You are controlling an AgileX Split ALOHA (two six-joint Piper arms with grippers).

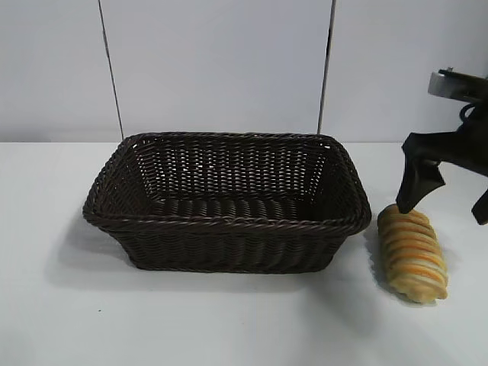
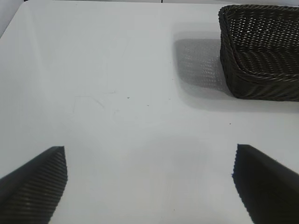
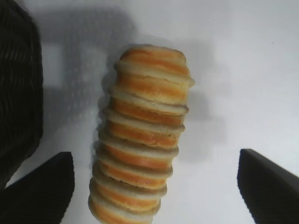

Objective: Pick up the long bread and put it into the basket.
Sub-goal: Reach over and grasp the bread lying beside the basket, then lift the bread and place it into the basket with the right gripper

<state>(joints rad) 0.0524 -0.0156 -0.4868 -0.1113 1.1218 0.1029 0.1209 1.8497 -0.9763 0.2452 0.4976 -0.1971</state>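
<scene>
Looking down the right wrist cam, I've got the long bread [image 3: 142,135] lying btwn the fingers of the right gripper [image 3: 154,186], which stand well apart, one on each side, neither touching it. Its long axis runs away from the wrist, so the fingers would close across the short width, which I judge is the grip I want. In the exterior view the bread sits flat on the table [image 1: 61,320] just beside the basket [image 1: 229,225], off its right end, w/ the gripper's tip right at the loaf's far end. The left gripper [image 2: 149,182] is over bare table on the basket's other side, fingers wide apart, holding nothing, so the right arm's nearer. Tabletop is plain white, smooth; pale wall panels behind.
</scene>
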